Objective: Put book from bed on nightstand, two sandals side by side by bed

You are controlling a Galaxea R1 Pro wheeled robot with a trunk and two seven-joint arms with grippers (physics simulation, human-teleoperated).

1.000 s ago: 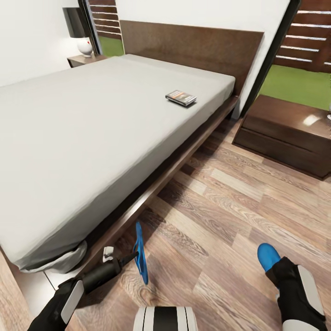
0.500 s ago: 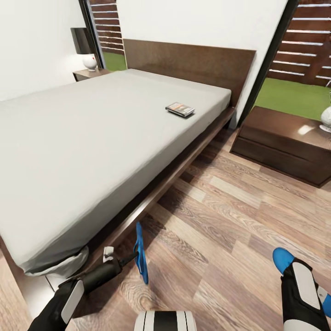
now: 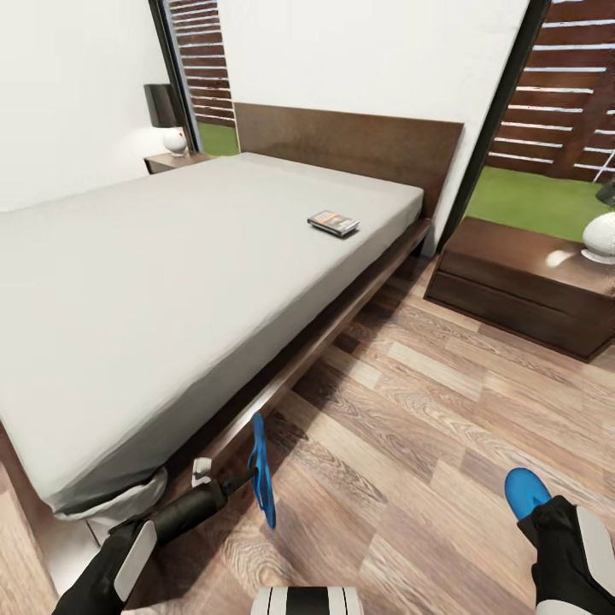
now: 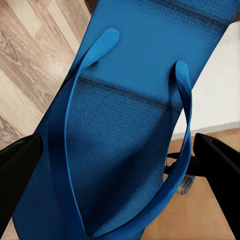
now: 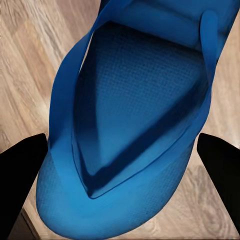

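- Blue sandal [image 3: 261, 470] hangs edge-up in the left gripper [image 3: 237, 483], just beside the bed [image 3: 171, 282] frame near its foot; in the left wrist view the sole [image 4: 130, 115] sits between both dark fingers [image 4: 17, 165], clamped.
- Second sandal [image 3: 524, 493] sticks out past the right gripper [image 3: 547, 521], above the wood floor [image 3: 410, 410]; the right wrist view shows its sole [image 5: 135, 125] held between the fingers [image 5: 20, 170].
- Book [image 3: 333, 223] lies on the mattress near the headboard.
- Nightstand [image 3: 512, 286] stands right of the bed, carrying a white lamp base [image 3: 600, 234]; another nightstand [image 3: 175, 160] is on the far side.

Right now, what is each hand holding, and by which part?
Each holds one blue sandal: the left hand grips its sandal edge-on across the sole; the right hand grips its sandal by the sole.
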